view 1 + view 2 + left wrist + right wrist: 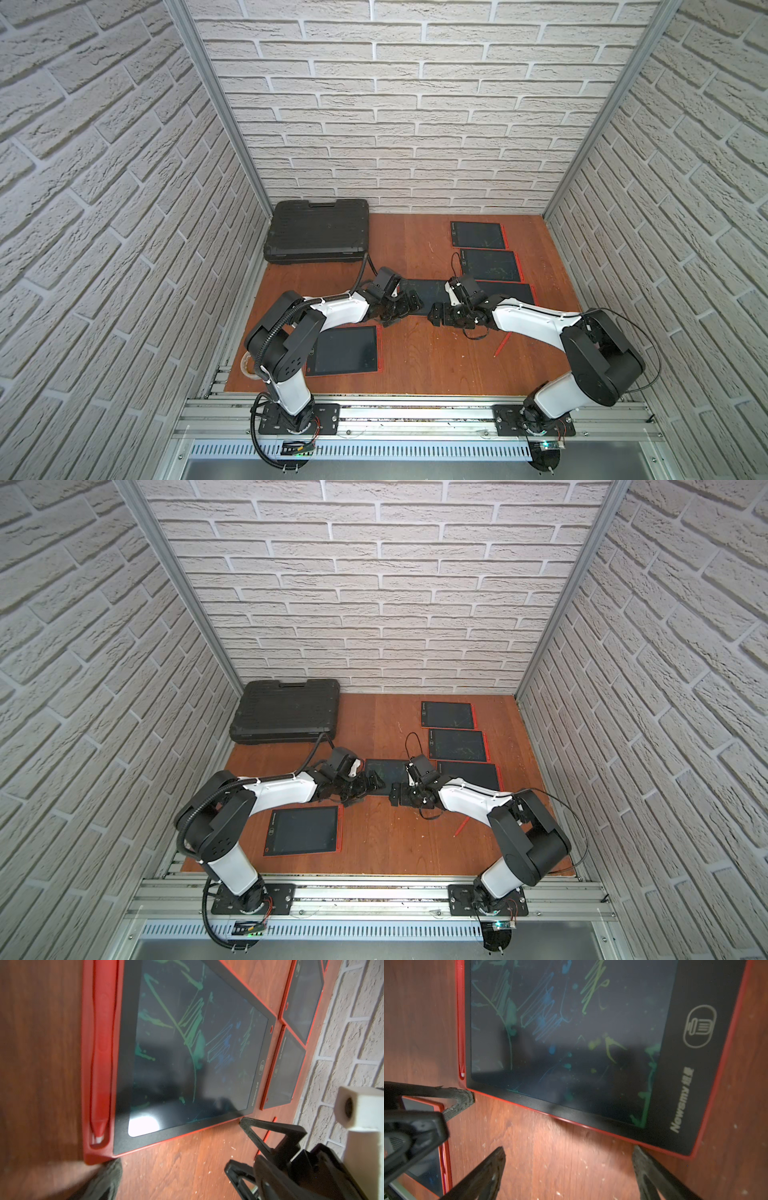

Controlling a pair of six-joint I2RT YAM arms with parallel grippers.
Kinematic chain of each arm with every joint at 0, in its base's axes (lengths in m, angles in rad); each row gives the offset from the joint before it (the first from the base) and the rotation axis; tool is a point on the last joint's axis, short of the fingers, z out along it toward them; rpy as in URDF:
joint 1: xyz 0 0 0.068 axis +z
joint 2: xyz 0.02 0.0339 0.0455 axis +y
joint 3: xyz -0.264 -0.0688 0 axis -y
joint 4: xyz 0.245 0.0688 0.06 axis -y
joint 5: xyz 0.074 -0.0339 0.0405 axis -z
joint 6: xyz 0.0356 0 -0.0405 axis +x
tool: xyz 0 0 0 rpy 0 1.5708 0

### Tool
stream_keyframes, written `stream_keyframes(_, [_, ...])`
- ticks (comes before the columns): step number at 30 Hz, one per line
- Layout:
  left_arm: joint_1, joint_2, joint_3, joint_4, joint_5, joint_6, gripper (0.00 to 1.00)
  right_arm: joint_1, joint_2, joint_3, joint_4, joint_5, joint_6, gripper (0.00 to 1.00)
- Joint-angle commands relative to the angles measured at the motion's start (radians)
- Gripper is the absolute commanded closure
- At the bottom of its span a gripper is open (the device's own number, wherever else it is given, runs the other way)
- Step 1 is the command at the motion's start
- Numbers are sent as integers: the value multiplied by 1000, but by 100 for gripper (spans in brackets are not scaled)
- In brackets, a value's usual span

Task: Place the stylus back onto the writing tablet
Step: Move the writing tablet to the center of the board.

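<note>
The writing tablet [424, 291] [384, 773] lies mid-table, red-framed, its dark screen [187, 1043] [571, 1022] covered in green and blue scribbles. A red stylus [100, 1064] [462, 1043] sits in its side slot, white tip at the corner. Another red stylus [502, 345] [461, 826] lies loose on the wood beside my right arm. My left gripper [405, 309] [182, 1172] is open, one fingertip [108, 1174] near the tablet's corner by the slot. My right gripper [437, 313] [569, 1151] is open and empty, just off the tablet's near edge.
Three more tablets [478, 235] [490, 266] [511, 293] line the right side. One more tablet [345, 351] lies front left under my left arm. A black case [318, 230] stands at the back left. Brick walls enclose the table.
</note>
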Motion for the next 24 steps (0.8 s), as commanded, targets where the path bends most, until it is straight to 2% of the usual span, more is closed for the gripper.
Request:
stream_keyframes(1, [15,53,3,-11,-13,16,2,-10,42,40,14,16,-20,6])
stream_keyframes(7, [40,84,26,-2,-16,27,2,-45,114,119,11,4,-39,6])
stream_keyframes(12, [62,100,70,-45,-62,71,2,-58,170,180,6,-16,-48,7])
stream_keyframes(24, [131,190,183,-11,-54,76,2,-102,295,330,-4,-40,-69,7])
